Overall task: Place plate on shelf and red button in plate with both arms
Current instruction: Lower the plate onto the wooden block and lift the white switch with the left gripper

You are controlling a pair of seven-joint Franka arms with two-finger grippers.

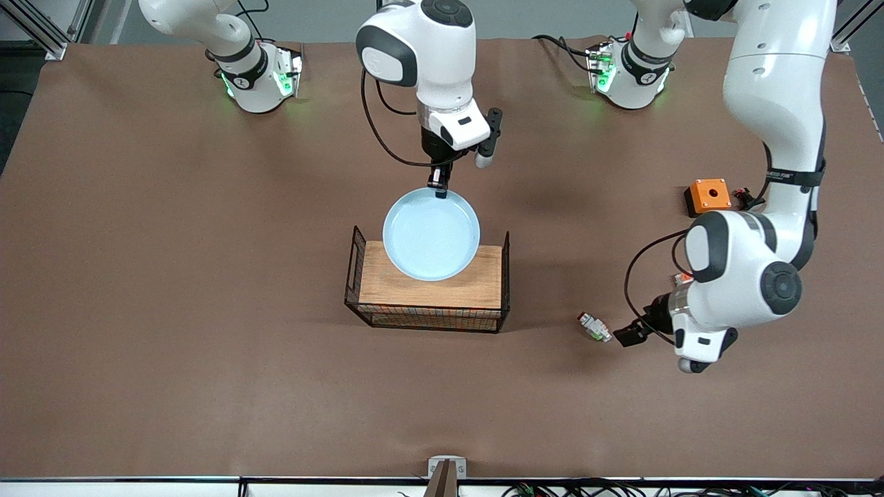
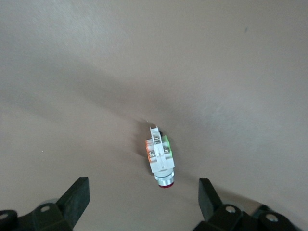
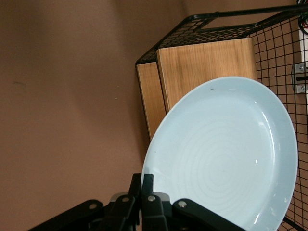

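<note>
Right hand [image 1: 439, 188] pinches the rim of the plate [image 1: 431, 235], held over the wire basket [image 1: 428, 314] mid-worktop. Left hand [image 1: 625, 336], fingers [image 2: 72, 199] spread wide, empty, is in the air near the red button [image 1: 594, 326] lying on the worktop [image 1: 173, 276] toward the left arm's end.

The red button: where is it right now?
The red button lies on the table toward the left arm's end, nearer the front camera than the orange box, just ahead of the open left gripper.

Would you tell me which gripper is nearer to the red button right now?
The left. The left gripper, fingers open, is in the air near the red button on the table; the right gripper is off at the wire basket, gripping the plate by its rim.
</note>
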